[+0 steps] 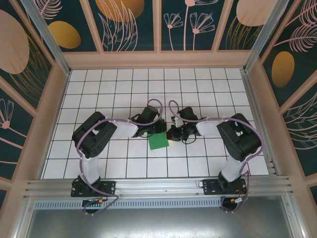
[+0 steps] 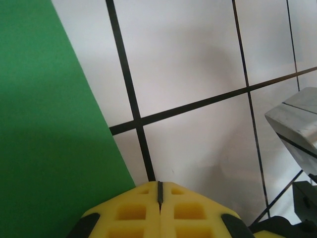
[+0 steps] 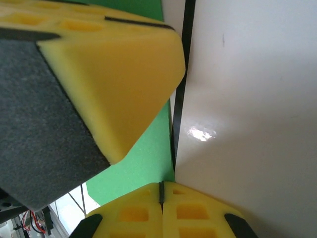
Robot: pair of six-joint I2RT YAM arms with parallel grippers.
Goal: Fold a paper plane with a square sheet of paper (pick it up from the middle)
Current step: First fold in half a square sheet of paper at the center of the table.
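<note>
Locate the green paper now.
In the top view, the green paper lies near the centre of the table, at the tips of the left hand and right hand, on their near side.

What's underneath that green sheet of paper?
The green paper lies flat on the white tiled table, whose black grid lines run up to its edge. What lies directly beneath is covered.

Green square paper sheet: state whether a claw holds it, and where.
Nothing is held. The left claw and right claw are both shut on nothing, near the green square paper sheet.
</note>
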